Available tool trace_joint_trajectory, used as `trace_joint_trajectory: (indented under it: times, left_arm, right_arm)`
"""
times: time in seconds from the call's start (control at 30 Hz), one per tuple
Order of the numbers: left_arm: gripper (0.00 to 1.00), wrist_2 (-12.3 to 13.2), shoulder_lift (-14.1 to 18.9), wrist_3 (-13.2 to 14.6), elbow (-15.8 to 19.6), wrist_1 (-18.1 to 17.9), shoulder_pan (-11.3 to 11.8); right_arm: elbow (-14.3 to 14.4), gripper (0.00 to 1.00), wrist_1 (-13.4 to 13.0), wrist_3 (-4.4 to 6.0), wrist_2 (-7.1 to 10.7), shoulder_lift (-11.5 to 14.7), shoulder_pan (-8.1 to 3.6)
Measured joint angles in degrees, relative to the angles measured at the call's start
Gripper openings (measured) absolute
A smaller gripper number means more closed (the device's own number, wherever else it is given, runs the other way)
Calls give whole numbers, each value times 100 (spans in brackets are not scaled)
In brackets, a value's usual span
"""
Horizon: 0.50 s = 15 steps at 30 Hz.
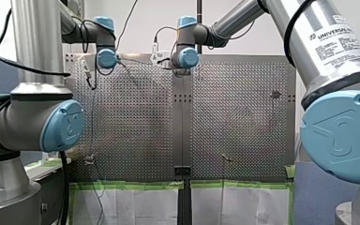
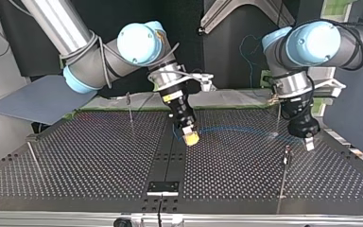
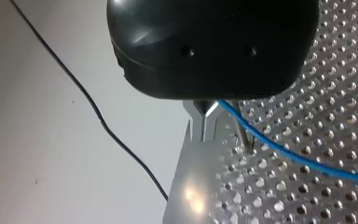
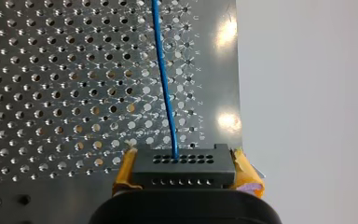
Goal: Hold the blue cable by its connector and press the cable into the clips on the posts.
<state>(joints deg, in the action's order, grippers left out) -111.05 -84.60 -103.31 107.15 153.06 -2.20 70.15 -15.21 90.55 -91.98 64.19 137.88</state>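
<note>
One black rectangular multi-hole connector, clamped between the yellow pads of my right gripper, kept high over the perforated metal table, presumably to steer the line. One thin blue cable, smooth, gently bowed, running from connector to my left gripper, closure indeterminable; apparently not yet seated on the slim clip-topped post.

**Surfaces and finishes**

Table: perforated sheet metal, bright, throwing glare spots. Cable: smooth blue plastic jacket, slight sheen. Connector: black matt plastic. Pads on my right gripper: yellow, rubbery, frayed edges. My left gripper: black shell, smooth, semi-gloss. Arms: satin metal tubes; caps glossy blue plastic. Front view, 6 o'clock: matt green tape edging white sheets, paper or cloth unclear.
</note>
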Motion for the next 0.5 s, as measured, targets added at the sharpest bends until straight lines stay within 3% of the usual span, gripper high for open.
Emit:
trace_joint_trajectory:
  times: [0.23,0.5]
  left_arm:
    - [0,413,-165,-119,-28,-22,411]
    - [0,749,-251,-158,-73,-45,728]
  right_arm:
    - [-78,16,6,0,-20,-11,-28]
    - [-93,16,9,0,-29,-21,-58]
